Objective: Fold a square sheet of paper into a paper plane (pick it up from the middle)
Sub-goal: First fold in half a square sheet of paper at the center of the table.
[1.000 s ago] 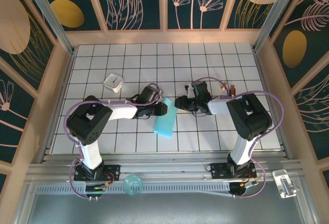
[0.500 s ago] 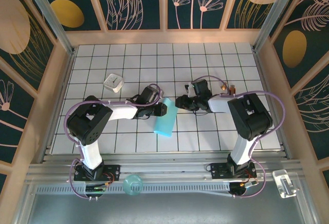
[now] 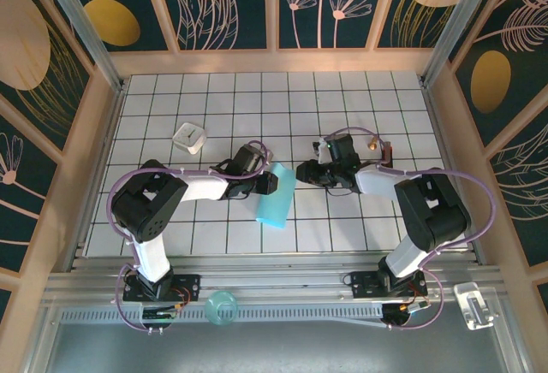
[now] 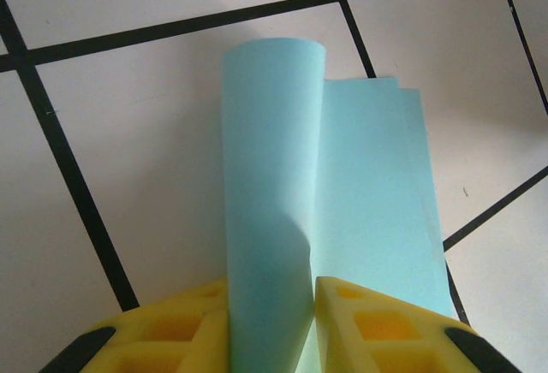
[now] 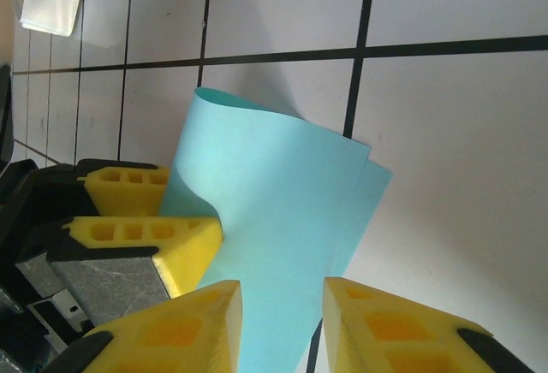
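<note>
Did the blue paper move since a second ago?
No. The square sheet of paper lies over the same grid lines of the table, just as far from the small white block, pinched by the left gripper.

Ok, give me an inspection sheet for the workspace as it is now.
Surface: white grid-tile table.
Job's things: square sheet of paper, light blue, curled over, no plane shape yet.
Clutter: small white block, far left, apart from the paper.
Grippers: left gripper pinching the paper; right gripper open at the paper's edge.
Cables: purple cables loop along both arms.
Surroundings: wooden frame, patterned panels.
</note>
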`<state>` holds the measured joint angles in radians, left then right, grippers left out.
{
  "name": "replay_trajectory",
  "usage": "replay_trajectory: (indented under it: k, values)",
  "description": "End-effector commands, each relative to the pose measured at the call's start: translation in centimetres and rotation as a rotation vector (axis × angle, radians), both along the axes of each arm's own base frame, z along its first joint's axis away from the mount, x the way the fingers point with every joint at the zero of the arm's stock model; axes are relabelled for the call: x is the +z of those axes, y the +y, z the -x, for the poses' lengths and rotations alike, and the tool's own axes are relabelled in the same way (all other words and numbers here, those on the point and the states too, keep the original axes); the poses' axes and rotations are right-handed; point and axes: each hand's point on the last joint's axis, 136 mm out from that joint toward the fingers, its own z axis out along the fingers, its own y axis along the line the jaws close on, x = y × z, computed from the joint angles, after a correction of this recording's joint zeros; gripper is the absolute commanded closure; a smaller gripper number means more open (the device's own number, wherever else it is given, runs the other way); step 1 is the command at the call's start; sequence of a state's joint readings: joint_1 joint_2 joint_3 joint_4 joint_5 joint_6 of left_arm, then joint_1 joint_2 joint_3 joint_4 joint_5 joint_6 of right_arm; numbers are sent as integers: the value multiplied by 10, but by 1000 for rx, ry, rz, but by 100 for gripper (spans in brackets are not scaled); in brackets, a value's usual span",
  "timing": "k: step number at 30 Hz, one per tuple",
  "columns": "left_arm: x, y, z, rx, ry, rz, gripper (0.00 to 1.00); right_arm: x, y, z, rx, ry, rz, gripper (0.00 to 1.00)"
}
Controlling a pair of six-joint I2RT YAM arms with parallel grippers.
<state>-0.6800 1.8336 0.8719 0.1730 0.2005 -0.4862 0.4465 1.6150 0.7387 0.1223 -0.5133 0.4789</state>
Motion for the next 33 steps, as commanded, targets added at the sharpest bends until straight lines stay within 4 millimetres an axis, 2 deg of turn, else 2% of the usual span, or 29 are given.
replay_trajectory:
  k: [1,6,11,17,33]
  values:
    - [-43,29,22,-1,92,-142,70,-6,-1,-6,-35,19,-1,71]
    - [-46,31,24,-12,89,-160,68,-12,9,-16,-35,21,-2,72]
    - [-47,33,25,-19,89,-172,67,-29,7,-20,-51,44,35,73]
    - [-48,33,27,-37,93,-182,65,-41,8,-23,-50,59,54,74]
    - [-53,39,27,-37,86,-220,67,-47,7,-24,-49,69,64,75]
